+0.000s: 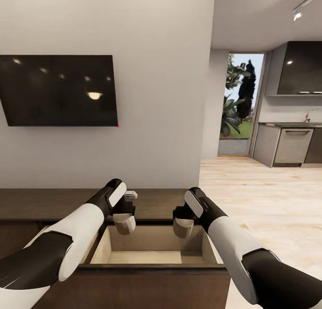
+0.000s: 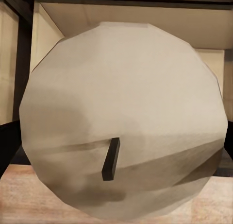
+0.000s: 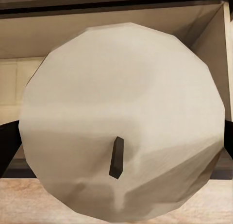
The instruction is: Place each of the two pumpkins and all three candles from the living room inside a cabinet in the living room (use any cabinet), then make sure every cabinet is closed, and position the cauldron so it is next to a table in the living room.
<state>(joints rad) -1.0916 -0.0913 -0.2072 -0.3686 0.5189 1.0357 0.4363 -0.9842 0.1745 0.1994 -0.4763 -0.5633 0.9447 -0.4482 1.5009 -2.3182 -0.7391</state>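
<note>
Each gripper pinches a candle, the left gripper (image 1: 124, 219) its candle (image 1: 124, 223) and the right gripper (image 1: 183, 223) its candle (image 1: 183, 228), both hanging wick-end toward the wrist over the cabinet's (image 1: 40, 204) open drawer (image 1: 152, 258), which lies at six o'clock beneath them, seemingly not yet inside it.

A beige candle (image 3: 121, 122) with a short dark wick (image 3: 116, 157) sits between dark fingers (image 3: 8, 144), above the pale interior of an open drawer (image 3: 43, 37).

Left hand (image 1: 124, 223) closed around something, right hand (image 1: 183, 227) likewise, arms extended forward
</note>
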